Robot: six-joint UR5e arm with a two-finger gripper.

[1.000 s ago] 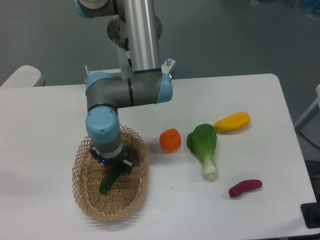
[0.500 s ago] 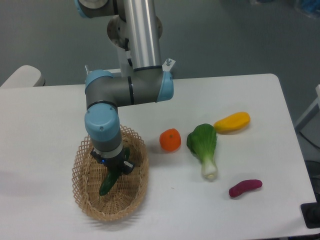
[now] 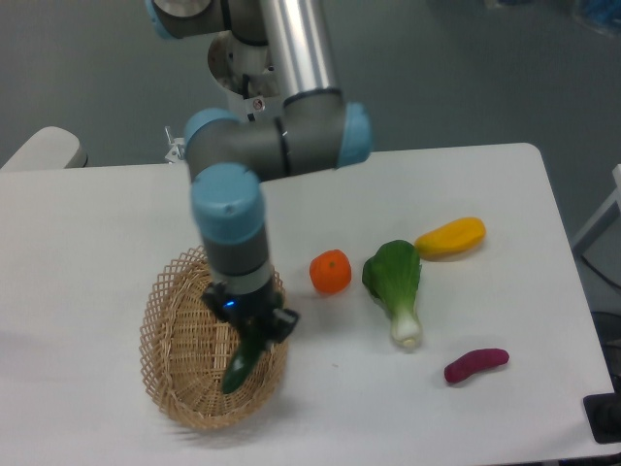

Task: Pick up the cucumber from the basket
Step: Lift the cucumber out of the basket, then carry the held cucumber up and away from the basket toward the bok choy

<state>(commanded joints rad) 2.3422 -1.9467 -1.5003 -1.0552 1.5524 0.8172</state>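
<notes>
Table first: white, wide, filling most of the view. Arm next, silver and grey with light-blue caps, reaching down from the top and ending over the right side of the basket. Basket at lower left, oval, tan wicker with an open lattice rim, long axis running toward the camera. Leafy green vegetable right of centre, dark leaves toward the far edge, white stalk toward the near edge. Yellow fruit just beyond it, lying across, tilted up at its right end. Orange fruit between basket and leafy vegetable, touching neither. Purple piece near the front right, well apart from the rest. Gripper pointing straight down at the basket's right rim, closed onto the cucumber's middle, fingers dark and hard to separate. Cucumber held there: slim, dark green, glossy, long axis steeply tilted, middle in the fingers, upper end toward the right and far side, lower tip slanting down-left over the basket's inner right wall. Contact between lower tip and wicker: cannot tell.
</notes>
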